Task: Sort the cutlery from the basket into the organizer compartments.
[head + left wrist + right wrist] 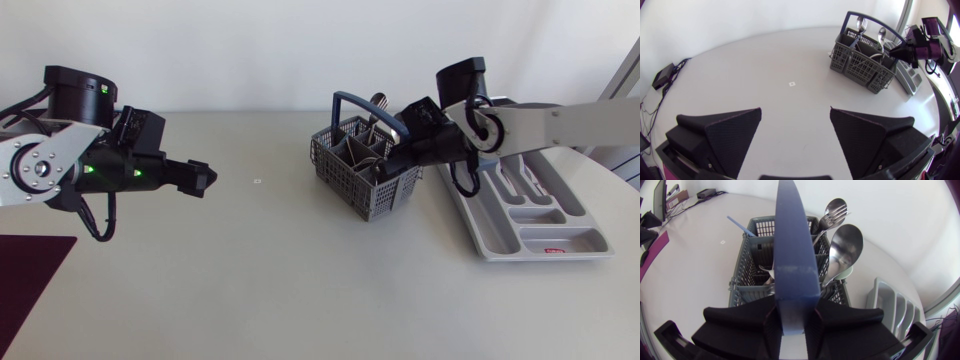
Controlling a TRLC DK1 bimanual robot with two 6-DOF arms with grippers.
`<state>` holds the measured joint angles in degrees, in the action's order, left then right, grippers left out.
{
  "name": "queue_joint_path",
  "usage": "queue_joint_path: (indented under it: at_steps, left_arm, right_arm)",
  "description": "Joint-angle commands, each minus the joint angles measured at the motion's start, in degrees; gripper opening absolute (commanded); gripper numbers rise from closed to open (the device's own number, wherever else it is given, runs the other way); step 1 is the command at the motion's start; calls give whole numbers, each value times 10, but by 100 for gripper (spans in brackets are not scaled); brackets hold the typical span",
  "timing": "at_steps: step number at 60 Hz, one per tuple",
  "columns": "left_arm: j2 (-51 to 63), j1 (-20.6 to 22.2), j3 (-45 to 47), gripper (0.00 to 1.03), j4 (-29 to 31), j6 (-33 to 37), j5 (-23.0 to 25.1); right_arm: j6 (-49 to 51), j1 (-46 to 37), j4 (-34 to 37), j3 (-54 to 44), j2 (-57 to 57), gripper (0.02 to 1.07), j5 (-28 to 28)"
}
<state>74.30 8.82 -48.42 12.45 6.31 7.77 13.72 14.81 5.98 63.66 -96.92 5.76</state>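
Here, grey basket (347, 170), blue handle (795, 255), spoon (846, 244) inside.

My counter (300, 280) reads off-white. The basket (350, 175) is mid-grey, its walls an open grid pattern, and its handle (795, 255) is dark blue. The cutlery (845, 245) inside is shiny silver. The organizer (545, 235) is pale grey. My fingers (735, 135) are matte black and finely speckled. Green lights (86, 170) glow on my left arm (40, 160). A dark maroon mat (25, 270) lies at the counter's corner.
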Motion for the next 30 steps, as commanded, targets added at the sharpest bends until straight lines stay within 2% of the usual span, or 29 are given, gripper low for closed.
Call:
queue_joint_path:
  at_steps: [1, 16, 20, 24, 27, 30]
  left_arm:
    - [13, 6, -7, 95, 16, 11, 15]
    - [45, 11, -17, 95, 21, 12, 29]
    - [66, 21, -25, 95, 21, 12, 31]
    - [87, 30, -33, 94, 19, 11, 36]
    - [102, 40, -43, 91, 20, 12, 36]
    - [113, 52, -53, 88, 19, 12, 36]
  right_arm:
    - [20, 12, 26, -61, 60, 15, 0]
    - [18, 26, 55, -222, 223, 15, 46]
    - [18, 29, 58, -244, 249, 18, 51]
    - [18, 30, 65, -253, 264, 38, 51]
    - [18, 30, 72, -260, 280, 63, 51]
    - [18, 30, 78, -268, 295, 80, 51]
